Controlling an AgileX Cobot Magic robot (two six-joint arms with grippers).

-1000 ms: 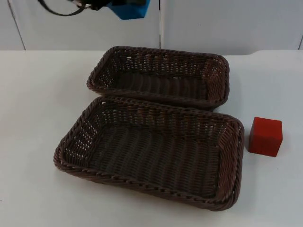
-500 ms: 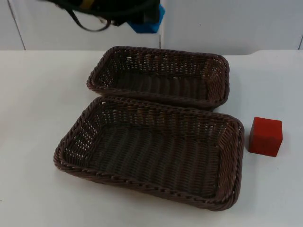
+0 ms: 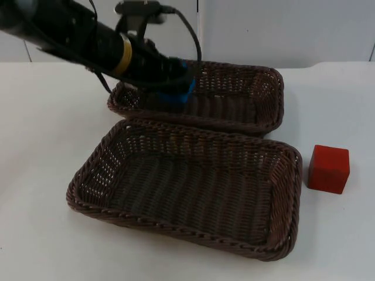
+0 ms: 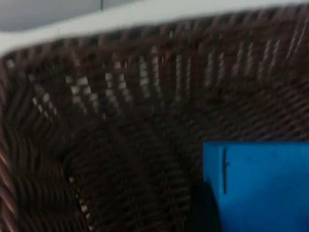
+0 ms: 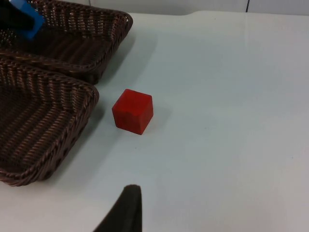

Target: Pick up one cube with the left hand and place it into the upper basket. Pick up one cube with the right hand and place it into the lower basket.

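The left tool (image 3: 176, 88) reaches in from the far left corner of the table (image 3: 47, 117) and hangs over the left end of the upper basket (image 3: 258, 76), clamped on a blue cube (image 3: 180, 93) that sits low between the basket's walls; whether the cube touches the woven floor cannot be told. In the left wrist view the blue cube (image 4: 256, 186) is right against the tool, with the upper basket's (image 4: 120, 121) inner wall and corner close behind it. The lower basket (image 3: 187, 187) lies nearer the front edge of the table, its far rim touching or just beside the upper basket's near rim. To its right, near the table's right edge, a red cube (image 3: 329, 168) stands on the bare table just beside the lower basket's right end. In the right wrist view the red cube (image 5: 133, 110) lies well ahead of the right tool's fingertip (image 5: 126, 210), apart from it; this arm waits, and how its jaws stand cannot be told.
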